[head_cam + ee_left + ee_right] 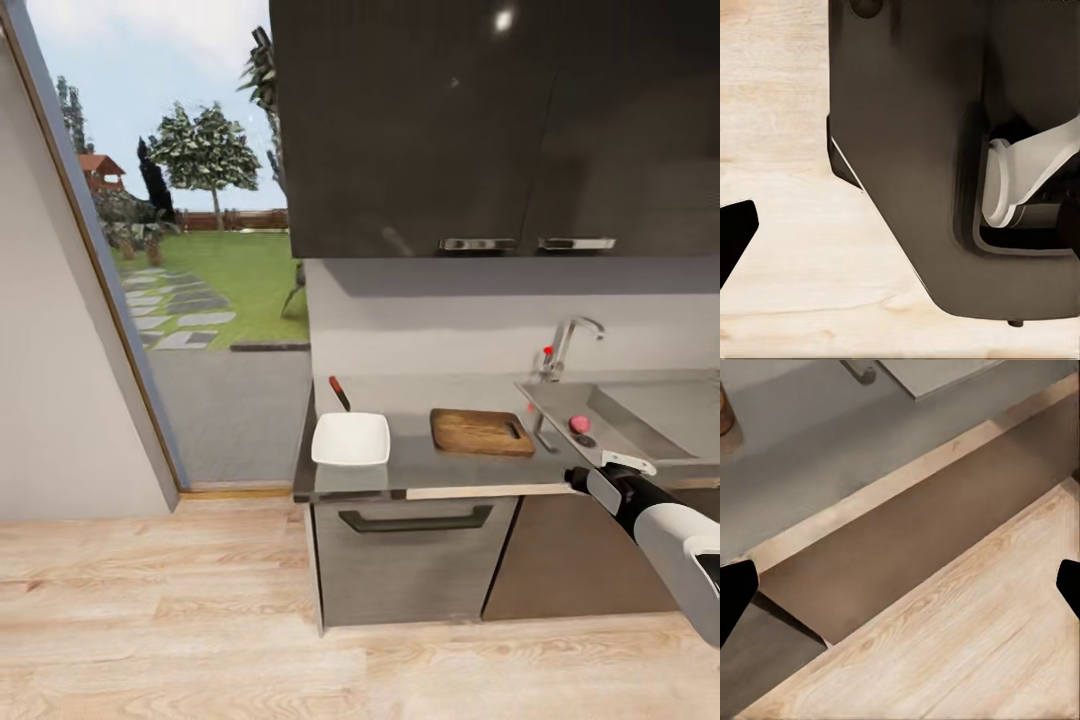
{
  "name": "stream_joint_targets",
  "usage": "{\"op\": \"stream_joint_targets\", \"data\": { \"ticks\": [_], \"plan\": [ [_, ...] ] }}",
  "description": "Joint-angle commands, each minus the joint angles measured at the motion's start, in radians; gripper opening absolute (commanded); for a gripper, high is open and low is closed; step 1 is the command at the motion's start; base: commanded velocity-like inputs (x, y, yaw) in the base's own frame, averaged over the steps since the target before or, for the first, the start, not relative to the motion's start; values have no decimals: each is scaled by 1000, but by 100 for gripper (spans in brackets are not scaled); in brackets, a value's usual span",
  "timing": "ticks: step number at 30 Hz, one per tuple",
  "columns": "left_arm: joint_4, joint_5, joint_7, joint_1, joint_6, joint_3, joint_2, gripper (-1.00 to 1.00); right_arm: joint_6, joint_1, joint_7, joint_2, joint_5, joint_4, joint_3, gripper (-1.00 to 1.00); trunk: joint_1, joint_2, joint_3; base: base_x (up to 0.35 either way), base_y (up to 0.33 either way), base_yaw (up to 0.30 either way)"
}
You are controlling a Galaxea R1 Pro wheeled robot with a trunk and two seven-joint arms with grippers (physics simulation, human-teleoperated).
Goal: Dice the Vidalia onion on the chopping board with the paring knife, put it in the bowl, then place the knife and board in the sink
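Note:
The Vidalia onion [579,424], small, round and pinkish, lies in the grey sink [650,405] beside the drain. On the countertop [410,465] the brown chopping board [482,432] rests left of the sink. The white bowl [350,438] stands further left, and the paring knife [340,393] lies behind it. My right gripper [622,464] hovers at the counter's front edge, just before the sink. It is open and empty, its fingertips [735,596] wide apart over the cabinet front and floor. In the left wrist view, my left gripper [900,229] hangs open beside my dark body.
A chrome tap [565,345] stands behind the sink. Dark wall cabinets [500,120] hang above the counter. Below it are a drawer front with a handle [415,521] and a brown cabinet door [907,547]. A wooden floor [200,620] spreads in front; a tall window is at left.

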Motion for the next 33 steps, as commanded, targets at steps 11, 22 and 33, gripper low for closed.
{"op": "stream_joint_targets", "data": {
  "ticks": [11,22,33],
  "plan": [
    [-7,0,-1,0,-1,1,-1,100,1,0,21,4,-5,0,5,100,0,-2,15,-260,0,0],
    [-71,-9,3,-1,-1,0,-4,100,-204,87,76,46,3,109,6,100,0,-2,24,-13,0,0],
    [-103,-11,5,-126,5,0,3,100,-554,547,159,180,5,113,6,100,0,-2,24,0,0,0]
  ]
}}
